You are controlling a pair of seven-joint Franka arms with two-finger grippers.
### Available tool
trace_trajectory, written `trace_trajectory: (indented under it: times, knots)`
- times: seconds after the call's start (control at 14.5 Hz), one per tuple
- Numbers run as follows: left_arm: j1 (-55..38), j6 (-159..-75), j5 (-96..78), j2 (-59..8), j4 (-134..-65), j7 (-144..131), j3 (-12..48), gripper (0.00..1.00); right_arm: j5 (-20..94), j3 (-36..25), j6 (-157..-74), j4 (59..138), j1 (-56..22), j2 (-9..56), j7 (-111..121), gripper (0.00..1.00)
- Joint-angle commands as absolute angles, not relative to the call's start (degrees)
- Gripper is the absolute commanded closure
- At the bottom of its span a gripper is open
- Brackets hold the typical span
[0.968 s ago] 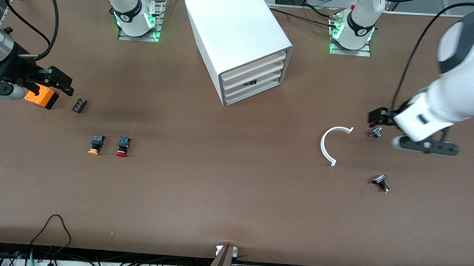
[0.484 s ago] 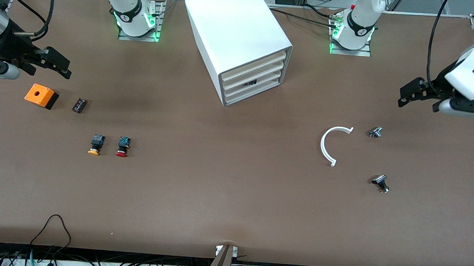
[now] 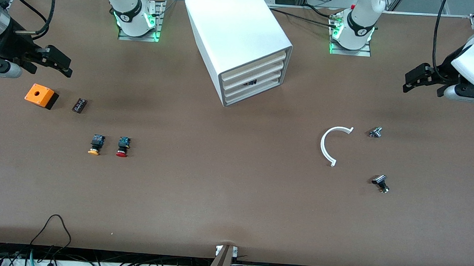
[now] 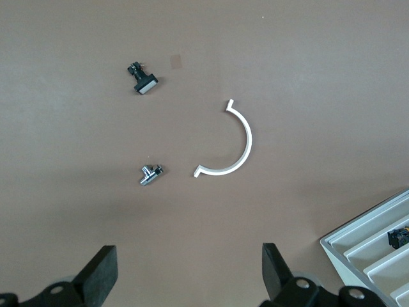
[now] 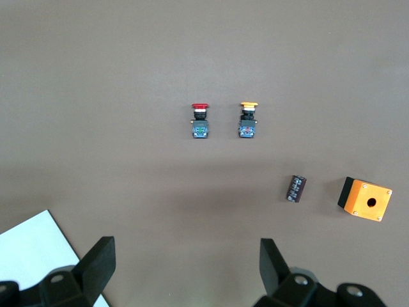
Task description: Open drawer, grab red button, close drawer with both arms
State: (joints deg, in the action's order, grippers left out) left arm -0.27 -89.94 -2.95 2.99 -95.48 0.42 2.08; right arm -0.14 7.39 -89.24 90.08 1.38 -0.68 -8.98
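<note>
A brown desk [image 3: 234, 197] seen from above, with a white cabinet [image 3: 233, 33] standing between the two arm bases. Its four pale slats face the front camera; the drawer [image 3: 250, 83], marked by a small dark cutout, is the third slat down and sits flush, fully shut.

The red button [image 3: 122, 146] lies on its side on the desk toward the right arm's end, just beside a yellow button [image 3: 95, 144]. An orange box [image 3: 41, 95] and a small black cylinder [image 3: 79, 105] lie farther from the front camera than the two buttons.

The right hand [image 3: 60, 66] hangs in the air above the desk near the orange box, fingers spread apart, holding nothing.

The left hand [image 3: 414, 81] hangs over the desk at the left arm's end, fingers likewise apart and empty. Near it lie a white curved strip [image 3: 327, 145], a small metal part [image 3: 375, 132] and a black part [image 3: 380, 183].
</note>
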Motion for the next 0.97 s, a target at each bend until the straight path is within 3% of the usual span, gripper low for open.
trace_trajectory:
  times: [0.0,0.9]
  knots:
    - [-0.70,-88.33,-1.85,2.28,-93.25,1.14,1.84,0.01,-0.09,8.35,-88.68,90.18,2.55,-1.23,-8.61,0.00]
    - [-1.41,-87.01,-1.76,2.29,-93.08,1.14,2.20,0.01,0.00,8.35,-88.59,90.18,2.46,-1.05,-8.79,0.00]
